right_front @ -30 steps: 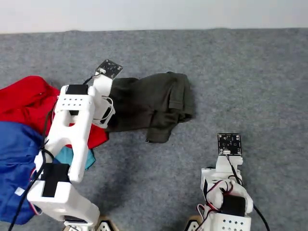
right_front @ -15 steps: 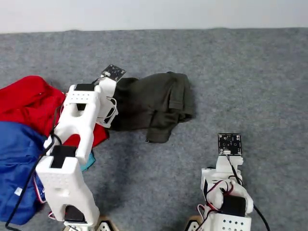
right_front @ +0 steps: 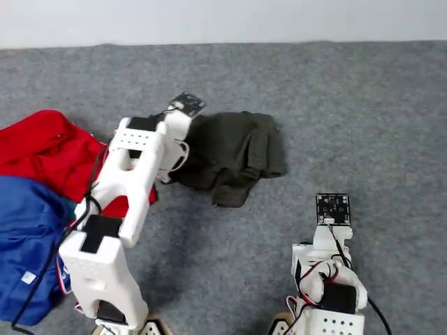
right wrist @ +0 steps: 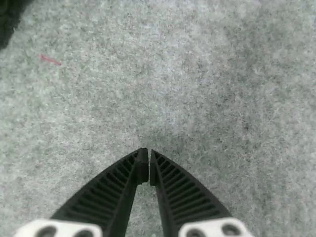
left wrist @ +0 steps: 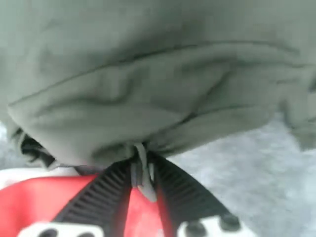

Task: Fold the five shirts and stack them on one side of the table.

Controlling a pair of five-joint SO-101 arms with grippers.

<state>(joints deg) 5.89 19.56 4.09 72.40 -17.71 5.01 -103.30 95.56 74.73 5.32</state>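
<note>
Left gripper [left wrist: 140,170] clamped on olive shirt [right_front: 237,143] hem: folding step. Right gripper [right wrist: 149,165] closed, empty, well apart from shirt. Next, likely: lay hem over, release.

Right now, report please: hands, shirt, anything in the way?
Left hand shut on green shirt. Right hand shut, empty, above table. Red shirt, blue shirt heaped by left arm.

Table [right_front: 363,105]: olive shirt [right_front: 237,146], red shirt [right_front: 49,150] (blue one [right_front: 24,230])
</note>
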